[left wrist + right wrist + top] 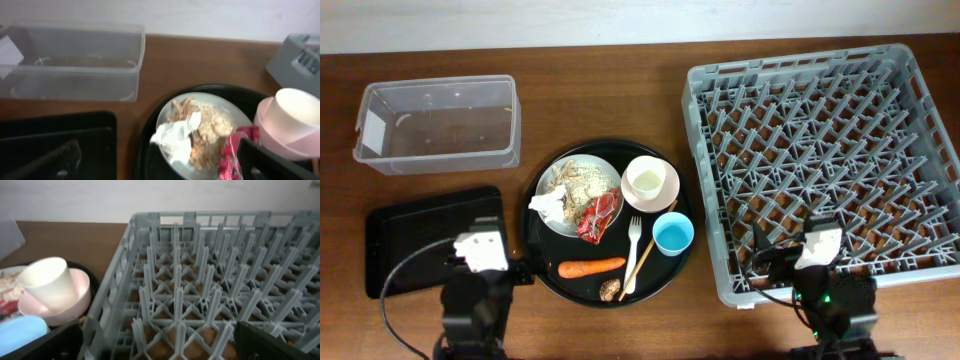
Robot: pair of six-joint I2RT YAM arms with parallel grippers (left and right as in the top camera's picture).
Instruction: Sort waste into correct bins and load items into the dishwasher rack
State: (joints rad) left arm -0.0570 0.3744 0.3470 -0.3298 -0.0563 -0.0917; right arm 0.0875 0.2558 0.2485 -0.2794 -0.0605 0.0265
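Observation:
On the round black tray (542, 262) lie a grey-white plate (603, 174) with rice scraps (582, 180), a white tissue (548, 205) and a red wrapper (600, 216). Beside it are a white cup (647, 180) in a pink bowl (667, 192), a blue cup (673, 235), a white fork (634, 250), chopsticks (647, 256), a carrot (592, 267) and a brown lump (611, 289). My left gripper (483, 250) is open over the flat black tray (420, 235); its view shows the tissue (175, 137) ahead. My right gripper (820, 245) is open over the grey rack (825, 150).
The clear tub (435, 122) stands at the back left, empty. The rack's front-left wall (107, 305) is to the left of my right gripper (160, 342), with the white cup (47, 282) and blue cup (20, 330) to its left.

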